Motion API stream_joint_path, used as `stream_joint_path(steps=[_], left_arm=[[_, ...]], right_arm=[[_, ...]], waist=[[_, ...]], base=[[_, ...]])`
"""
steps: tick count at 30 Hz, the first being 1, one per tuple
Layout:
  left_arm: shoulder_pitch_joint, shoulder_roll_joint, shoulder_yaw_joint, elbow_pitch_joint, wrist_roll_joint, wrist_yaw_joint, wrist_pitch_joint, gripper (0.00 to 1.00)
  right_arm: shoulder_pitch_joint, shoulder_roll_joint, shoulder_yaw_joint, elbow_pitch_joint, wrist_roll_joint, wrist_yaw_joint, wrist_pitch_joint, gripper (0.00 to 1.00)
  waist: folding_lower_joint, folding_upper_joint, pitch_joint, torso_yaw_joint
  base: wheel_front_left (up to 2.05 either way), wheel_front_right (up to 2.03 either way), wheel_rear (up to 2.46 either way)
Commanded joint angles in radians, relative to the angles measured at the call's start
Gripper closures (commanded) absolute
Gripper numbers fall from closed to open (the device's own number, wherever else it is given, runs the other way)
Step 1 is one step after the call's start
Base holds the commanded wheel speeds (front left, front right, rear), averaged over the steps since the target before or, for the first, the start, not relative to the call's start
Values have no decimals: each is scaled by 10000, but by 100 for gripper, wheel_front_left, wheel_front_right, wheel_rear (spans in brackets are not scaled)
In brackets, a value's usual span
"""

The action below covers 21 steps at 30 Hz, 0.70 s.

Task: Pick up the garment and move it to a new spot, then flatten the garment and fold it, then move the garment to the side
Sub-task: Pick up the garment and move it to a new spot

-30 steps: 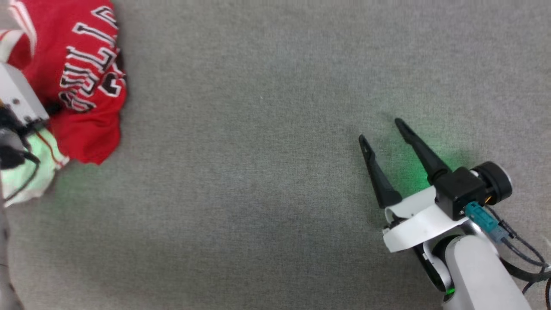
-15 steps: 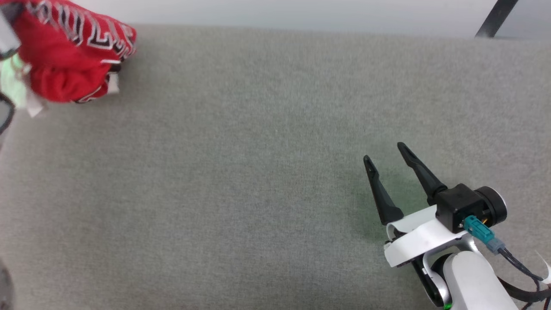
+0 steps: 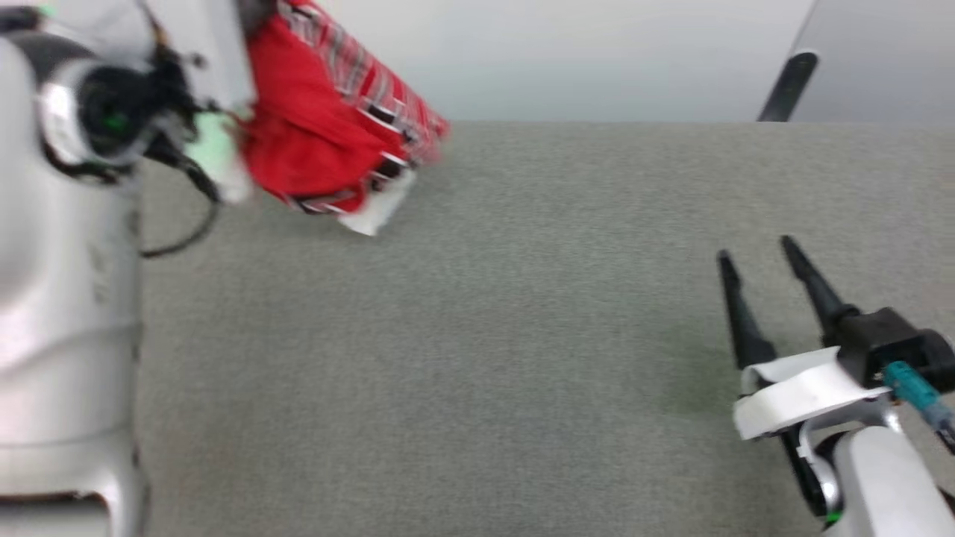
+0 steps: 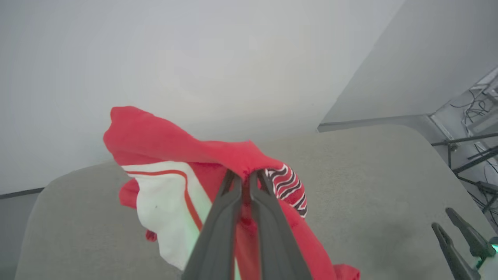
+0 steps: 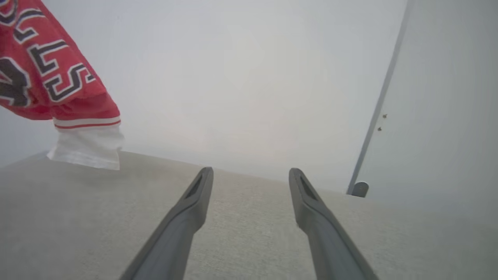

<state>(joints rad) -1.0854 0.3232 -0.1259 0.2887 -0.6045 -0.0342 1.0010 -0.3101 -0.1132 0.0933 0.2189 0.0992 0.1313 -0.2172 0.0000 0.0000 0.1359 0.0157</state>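
A plain pale wall (image 3: 597, 60) closes the room behind the work area, and in the right wrist view a vertical seam runs down it on the right. Below the wall lies the worktop (image 3: 485, 335), covered in a grey, finely textured fabric; its straight far edge meets the wall line in the head view.

The robot's pale left arm (image 3: 67, 298) rises along the left side of the head view, with dark cables looping off its wrist. The garment (image 3: 313, 149), a red jersey T-shirt, hangs bunched from this arm over the far left part of the worktop. Black white-outlined lettering shows on it in the right wrist view (image 5: 50, 77), and a white sleeve with red-white trim dangles lowest. Whether that sleeve touches the fabric surface cannot be told.

The right gripper (image 3: 755, 250) moves well above the right of the worktop, well apart from the garment, its fingers spread wide with nothing between them. The left gripper (image 4: 246, 175) has its fingers pressed nearly together, pinching a red fold of the garment (image 4: 175, 144).

A dark slanted bar (image 3: 780, 89) stands beyond the far right edge. A small round stopper (image 5: 360, 189) sits at the foot of the seam. Cables (image 4: 472, 111) lie on the floor at the right of the left wrist view.
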Motion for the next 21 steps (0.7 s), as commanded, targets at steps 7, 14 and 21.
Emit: stream_joint_path(steps=[7,14,21], left_arm=[[709,-771,-616,-1824,-13,819,926,100],[1413,-1389,-1162,-2954,51,1477,1303,100],[2758,-1167,-1785,-3627,359,1763,1919,100]], right_arm=[[165,-402,-969,38,-171,-10,11,0],[239,-600,-1593,56,-215,-10,34,0],[443,-253,-1756,-20,-268,-10,-30,0]], waist=[[0,0,-86,-1005],[0,0,40,-1659],[0,0,260,-2021]], base=[[0,0,0],[0,0,0],[0,0,0]])
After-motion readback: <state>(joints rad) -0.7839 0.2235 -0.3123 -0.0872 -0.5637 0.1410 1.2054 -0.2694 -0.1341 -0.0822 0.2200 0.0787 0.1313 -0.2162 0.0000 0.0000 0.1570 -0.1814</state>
